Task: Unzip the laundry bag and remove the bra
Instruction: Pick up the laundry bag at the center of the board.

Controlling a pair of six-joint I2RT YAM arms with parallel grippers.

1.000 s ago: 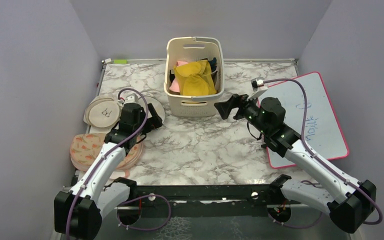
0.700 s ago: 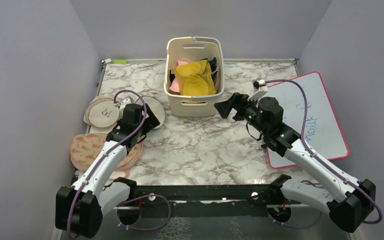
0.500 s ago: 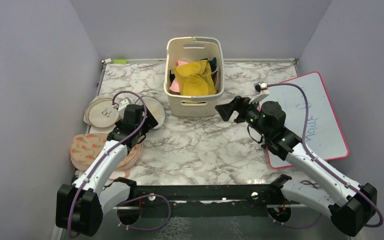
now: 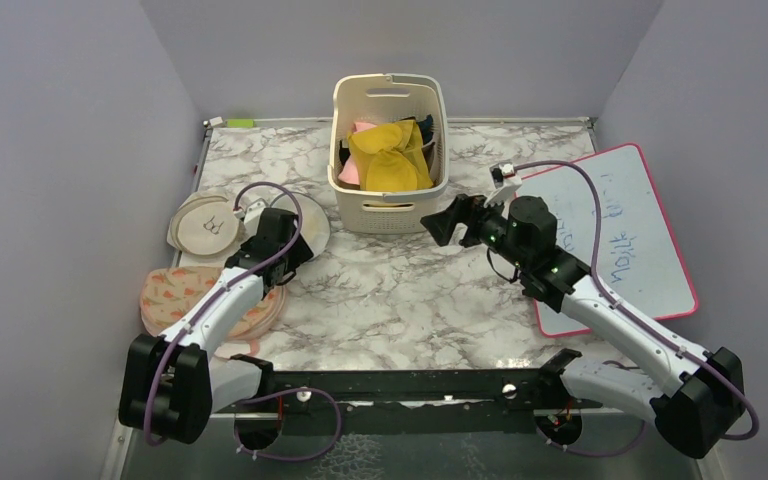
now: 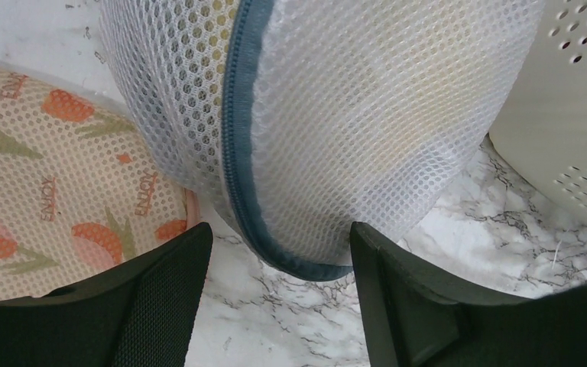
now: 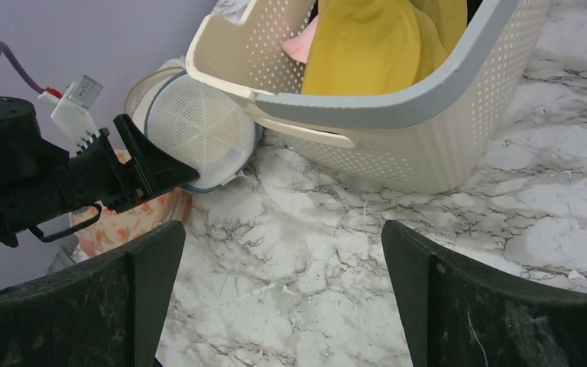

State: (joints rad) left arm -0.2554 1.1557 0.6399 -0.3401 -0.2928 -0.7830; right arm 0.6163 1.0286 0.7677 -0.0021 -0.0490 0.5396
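The laundry bag (image 5: 336, 115), a white mesh drum with a dark zip trim (image 5: 237, 153), stands on edge between the basket and the flat pouches. In the top view the bag (image 4: 314, 218) is partly covered by my left gripper (image 4: 295, 240). In the left wrist view my left gripper (image 5: 280, 227) is open, its fingers on either side of the bag's lowest rim; the right finger just meets the mesh and the left one stands apart. My right gripper (image 4: 442, 224) hovers wide open over bare marble, facing the bag (image 6: 199, 130). The bra is hidden.
A cream slotted basket (image 4: 435, 190) with yellow and pink cloth stands at the back centre. A beige round pouch with a dark emblem (image 4: 203, 225) and a peach patterned pouch (image 4: 170, 295) lie at the left. A pink-framed whiteboard (image 4: 620, 230) lies at the right.
My left gripper has come down onto the bag's rim, and its jaws have narrowed. My right gripper has drifted a little to the left.
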